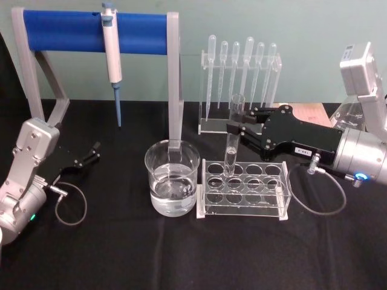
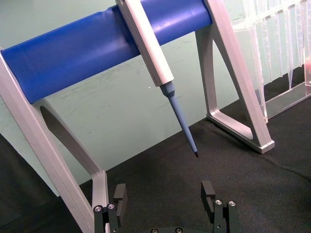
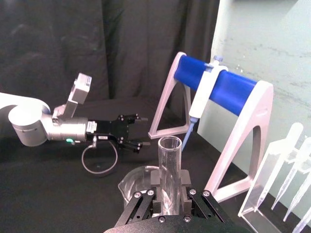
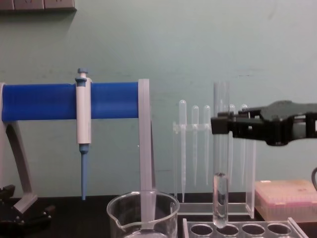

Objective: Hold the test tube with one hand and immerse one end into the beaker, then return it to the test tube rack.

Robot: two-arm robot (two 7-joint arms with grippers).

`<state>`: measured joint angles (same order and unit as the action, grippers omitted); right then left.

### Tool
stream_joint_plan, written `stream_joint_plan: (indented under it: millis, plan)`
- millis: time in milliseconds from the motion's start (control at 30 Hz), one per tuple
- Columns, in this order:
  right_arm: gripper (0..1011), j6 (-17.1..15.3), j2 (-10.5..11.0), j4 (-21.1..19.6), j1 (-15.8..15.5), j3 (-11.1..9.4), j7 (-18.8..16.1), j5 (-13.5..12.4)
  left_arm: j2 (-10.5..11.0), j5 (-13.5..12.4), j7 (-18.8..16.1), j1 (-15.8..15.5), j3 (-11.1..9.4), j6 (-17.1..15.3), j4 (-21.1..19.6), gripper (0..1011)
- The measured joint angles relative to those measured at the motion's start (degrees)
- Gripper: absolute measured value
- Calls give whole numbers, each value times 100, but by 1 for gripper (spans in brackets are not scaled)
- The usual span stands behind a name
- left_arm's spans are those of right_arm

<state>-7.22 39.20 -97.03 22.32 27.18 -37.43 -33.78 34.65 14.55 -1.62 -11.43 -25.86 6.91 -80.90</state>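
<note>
Beaker (image 1: 172,176) sits beside our test tube rack (image 1: 242,213); right gripper (image 1: 237,122) clamps the test tube (image 1: 231,154) upright above it, left gripper (image 1: 94,152) parked open.

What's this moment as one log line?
right claw: shut on test tube, upright at rack | left claw: open, parked | beaker: beside rack

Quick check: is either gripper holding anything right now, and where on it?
The right gripper holds the test tube, fingers clamped on its upper part, below the rim. The left gripper, parked at the left, is open and empty.
</note>
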Motion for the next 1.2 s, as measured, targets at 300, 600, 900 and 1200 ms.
stream_joint_plan:
  millis: [300, 600, 900, 1200]
  plan:
    - [222, -65, 66, -154, 42, -46, 99, -195, 0, 0, 0, 0, 0, 0, 0, 1000]
    - [222, -165, 129, -262, -6, -117, 310, -370, 0, 0, 0, 0, 0, 0, 0, 1000]
    - [222, -150, 172, -285, -58, -164, 383, -466, 0, 0, 0, 0, 0, 0, 0, 1000]
    - [222, -90, 197, -285, -77, -166, 393, -484, 0, 0, 0, 0, 0, 0, 0, 1000]
